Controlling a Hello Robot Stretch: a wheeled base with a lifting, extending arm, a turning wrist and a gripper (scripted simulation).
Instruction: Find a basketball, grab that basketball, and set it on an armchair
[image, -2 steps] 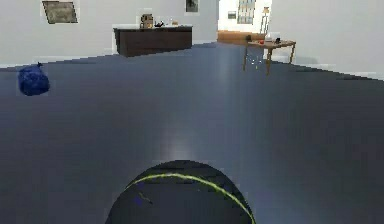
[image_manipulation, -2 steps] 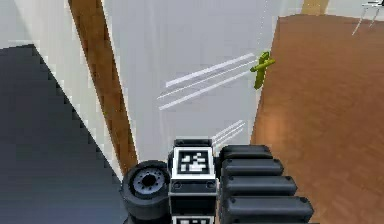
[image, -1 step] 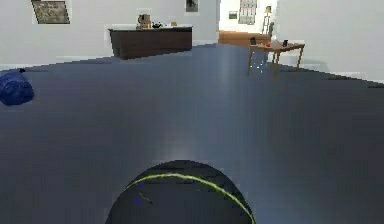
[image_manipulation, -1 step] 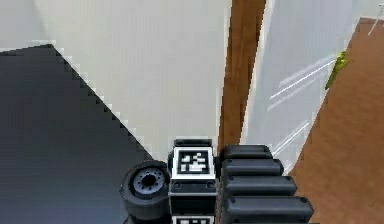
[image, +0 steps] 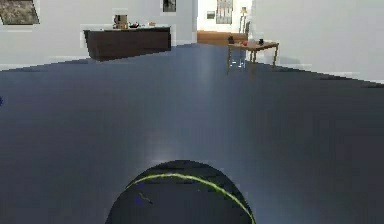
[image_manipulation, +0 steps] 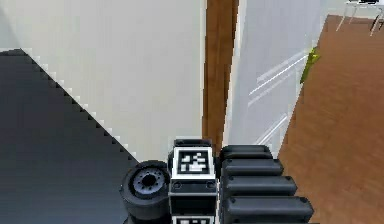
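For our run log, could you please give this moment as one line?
stage: searching | ahead: sideboard, small table, doorway | arm side: white door | claw: hold unclear

Dark floor (image: 200, 105) carries long dark sideboard (image: 127, 46), small wooden table (image: 271, 45); small objects atop both.

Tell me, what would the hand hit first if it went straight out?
Probably the cream wall beside the wooden door frame; the hand seems close to it, though depth is hard to judge.
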